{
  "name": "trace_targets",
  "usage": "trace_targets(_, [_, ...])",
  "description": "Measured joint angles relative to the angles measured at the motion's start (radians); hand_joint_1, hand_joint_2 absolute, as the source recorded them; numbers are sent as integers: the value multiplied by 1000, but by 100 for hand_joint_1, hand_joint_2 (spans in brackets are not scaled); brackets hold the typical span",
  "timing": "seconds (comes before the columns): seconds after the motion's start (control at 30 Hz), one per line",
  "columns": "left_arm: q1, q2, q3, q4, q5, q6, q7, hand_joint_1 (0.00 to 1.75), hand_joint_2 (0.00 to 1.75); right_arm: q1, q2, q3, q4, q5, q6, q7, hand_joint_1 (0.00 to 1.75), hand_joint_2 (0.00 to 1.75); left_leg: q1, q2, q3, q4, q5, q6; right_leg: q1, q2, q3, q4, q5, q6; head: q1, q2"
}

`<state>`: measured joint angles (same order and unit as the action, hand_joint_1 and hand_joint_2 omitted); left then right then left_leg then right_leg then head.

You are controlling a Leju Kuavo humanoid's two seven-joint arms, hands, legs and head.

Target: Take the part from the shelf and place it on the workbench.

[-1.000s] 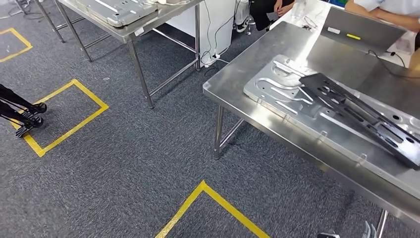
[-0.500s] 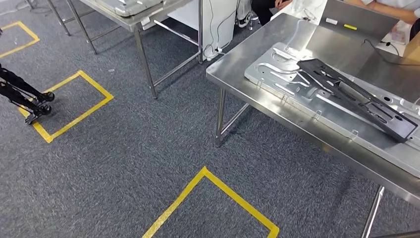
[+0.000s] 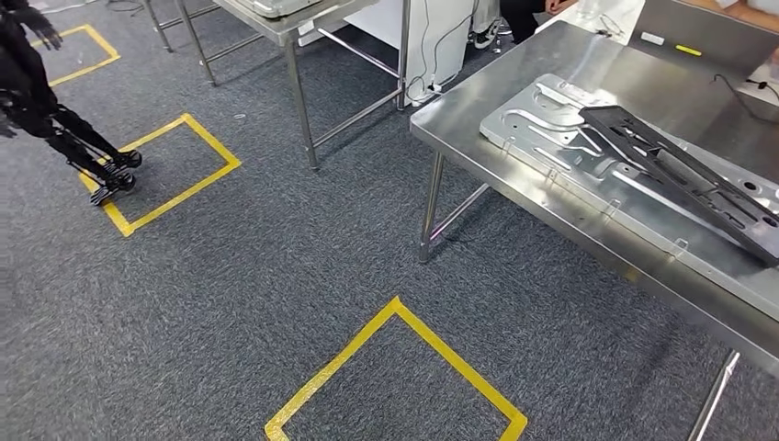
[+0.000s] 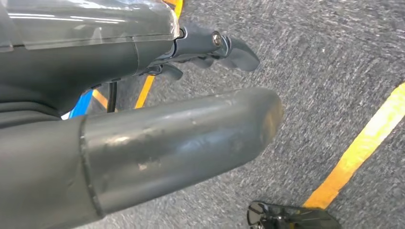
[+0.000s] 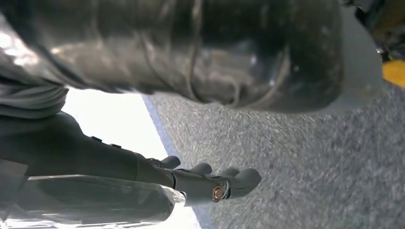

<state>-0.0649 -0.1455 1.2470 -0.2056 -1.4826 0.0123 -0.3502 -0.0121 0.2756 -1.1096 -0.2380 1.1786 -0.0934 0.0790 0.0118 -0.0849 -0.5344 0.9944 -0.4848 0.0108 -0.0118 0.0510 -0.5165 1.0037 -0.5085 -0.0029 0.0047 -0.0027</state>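
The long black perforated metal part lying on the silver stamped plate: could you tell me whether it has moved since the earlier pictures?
No. The long black perforated metal part lies the same way across the silver stamped plate; the whole picture has shifted, so the camera moved.

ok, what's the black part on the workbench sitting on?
The black part lies on a silver stamped metal panel, which rests flat on the steel workbench. The panel surface directly beneath the part is covered.
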Motion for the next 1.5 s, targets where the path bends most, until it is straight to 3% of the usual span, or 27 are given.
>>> trace_targets(0.07, [1, 2, -1, 0, -2, 0, 0, 0, 0, -6, 3, -3, 9, 6, 23, 0, 0, 0, 0, 17, -19, 30, -21, -8, -4, -25, 3, -12, 8, -15, -1, 0])
trace_targets(0.17, [0, 3, -1, 0, -5, -1, 0, 0, 0, -6, 5, -5, 17, 9, 32, 0, 0, 0, 2, 68, -105, 209, -118, -18, 0, -69, -3, -16, 13, -27, -3, 0])
trace_targets(0.2, [0, 3, -2, 0, -5, -1, 0, 0, 0, -7, 5, -6, 20, 9, 34, 0, 0, 0, 3, 74, -129, 263, -137, -22, 1, -83, -7, -13, 13, -27, -3, 0])
trace_targets(0.23, [1, 3, -2, 0, -5, -1, 0, 0, 0, -7, 5, -6, 22, 10, 36, 0, 0, 0, 4, 77, -136, 285, -137, -24, 3, -96, -10, -10, 13, -27, -3, 0])
trace_targets(0.27, [3, 4, -2, 0, -6, -1, 0, 0, 0, -8, 5, -6, 23, 11, 38, 0, 0, 0, 5, 81, -125, 269, -120, -25, 3, -108, -12, -7, 12, -27, -3, 0])
trace_targets(0.33, [4, 4, -2, 0, -6, -1, 0, 0, 0, -11, 7, -6, 26, 17, 41, 0, 0, 0, 5, 109, -55, 141, -58, -24, 4, -129, -12, -1, 8, -23, -3, 0])
trace_targets(0.4, [2, 5, -2, 0, -5, -2, -1, 0, 0, -12, 10, -6, 27, 25, 42, -1, 0, 0, -1, 142, 2, 30, -23, -15, 9, -148, -12, 6, 3, -14, -3, 0])
trace_targets(0.43, [1, 4, -2, 0, -4, -2, -2, 0, 0, -13, 11, -6, 28, 28, 44, -1, 0, 0, -4, 149, 10, 8, -20, -10, 12, -155, -12, 8, 2, -9, -2, 0])
trace_targets(0.5, [4, 4, -2, 0, -2, -2, -3, 0, 0, -18, 11, -6, 28, 33, 50, 1, 0, 0, -6, 130, 5, 5, -15, 2, 14, -168, -10, 8, 2, 0, -2, 0])
trace_targets(0.53, [6, 4, -2, 0, -1, -2, -2, 0, 0, -20, 11, -5, 28, 37, 53, 2, 0, 0, -4, 123, 5, 2, -11, 8, 12, -162, -9, 11, -2, 6, -2, 0])
trace_targets(0.6, [6, 4, -2, 0, 1, -2, -1, 0, 0, -21, 11, -5, 29, 42, 57, 7, 0, 0, 0, 105, 3, -4, -1, 22, 7, -116, -28, 61, -45, 17, -1, 0])
trace_targets(0.67, [2, 4, -2, 0, 2, -1, 0, 0, 0, -19, 11, -5, 30, 44, 60, 12, 0, 0, 1, 85, -4, -4, 6, 31, 4, -67, -80, 183, -119, 22, -1, 0])
trace_targets(0.73, [2, 4, -1, 0, 3, 0, 0, 0, 0, -19, 11, -5, 32, 45, 65, 16, 0, 0, 0, 62, -10, -1, 9, 33, 2, -56, -123, 283, -152, 23, -1, 0])
trace_targets(0.77, [3, 4, -1, 0, 3, 0, 0, 0, 0, -19, 11, -5, 33, 46, 69, 18, 0, 0, 0, 48, -12, 2, 10, 32, 1, -55, -122, 285, -139, 22, -1, 0])
trace_targets(0.8, [4, 4, -1, 0, 4, 0, 0, 0, 0, -19, 11, -5, 33, 48, 72, 20, 0, 0, 0, 34, -12, 4, 10, 32, 0, -51, -105, 250, -109, 20, -1, 0])
trace_targets(0.87, [5, 4, -1, 0, 5, 0, 0, 0, 0, -19, 10, -5, 33, 51, 75, 21, 0, 0, -1, 7, -15, 12, 9, 28, -3, -13, -45, 125, -39, 14, -1, 0])
trace_targets(0.9, [4, 3, -1, 0, 6, 0, 0, 0, 0, -19, 10, -4, 33, 54, 76, 22, 0, 0, -1, -6, -19, 16, 8, 23, -4, 12, -23, 71, -20, 11, -1, 0])
trace_targets(0.97, [2, 3, -1, 0, 9, 0, 0, 0, 0, -21, 8, -4, 34, 59, 77, 21, 0, 0, 1, -28, -31, 21, 12, 8, -2, 39, -8, 28, -17, 5, -2, 0])
trace_targets(1.03, [4, 3, -1, 0, 11, 0, 0, 0, 0, -26, 7, -3, 34, 62, 77, 21, 0, 0, 5, -42, -42, 22, 17, -7, -2, 16, -7, 20, -13, -3, -2, 0])
trace_targets(1.1, [6, 3, 0, 0, 12, 1, 0, 0, 0, -27, 6, -2, 34, 63, 75, 21, 0, 0, 4, -2, -59, 51, -4, -15, -4, -13, -3, 9, -6, -17, -3, 0])
trace_targets(1.17, [5, 2, 0, 0, 13, 2, 0, 0, 0, -26, 6, -2, 34, 64, 75, 21, 0, 0, 3, 58, -106, 154, -66, -22, -2, -45, -4, 4, -3, -27, -4, 0])
trace_targets(1.23, [4, 2, 0, 0, 13, 3, 0, 0, 0, -25, 6, -2, 34, 64, 76, 20, 0, 0, 6, 76, -156, 269, -117, -30, 3, -80, -7, 6, -4, -30, -4, 0])
trace_targets(1.27, [5, 2, 0, 0, 14, 3, 1, 0, 0, -26, 6, -2, 34, 64, 76, 21, 0, 0, 7, 79, -160, 287, -117, -32, 4, -95, -8, 7, -5, -30, -4, 0])
trace_targets(1.3, [6, 2, 0, 0, 14, 3, 1, 0, 0, -27, 6, -2, 34, 64, 78, 21, 0, 0, 8, 83, -143, 264, -98, -34, 4, -109, -9, 8, -6, -29, -5, 0])
trace_targets(1.4, [5, 3, 0, 0, 13, 3, 2, 0, 0, -31, 6, -2, 34, 65, 86, 23, 0, 0, 5, 128, -37, 76, -24, -26, 7, -143, -7, 15, -13, -19, -4, 0])
trace_targets(1.47, [4, 3, 0, 0, 12, 4, 2, 0, 0, -33, 6, -2, 35, 65, 90, 23, 0, 0, -1, 144, -11, 22, -13, -14, 11, -160, -6, 19, -16, -9, -3, 0])
trace_targets(1.5, [6, 3, 0, 0, 12, 4, 2, 0, 0, -35, 6, -2, 35, 65, 91, 23, 0, 0, -4, 134, -13, 21, -11, -8, 12, -166, -5, 18, -15, -4, -3, 0])
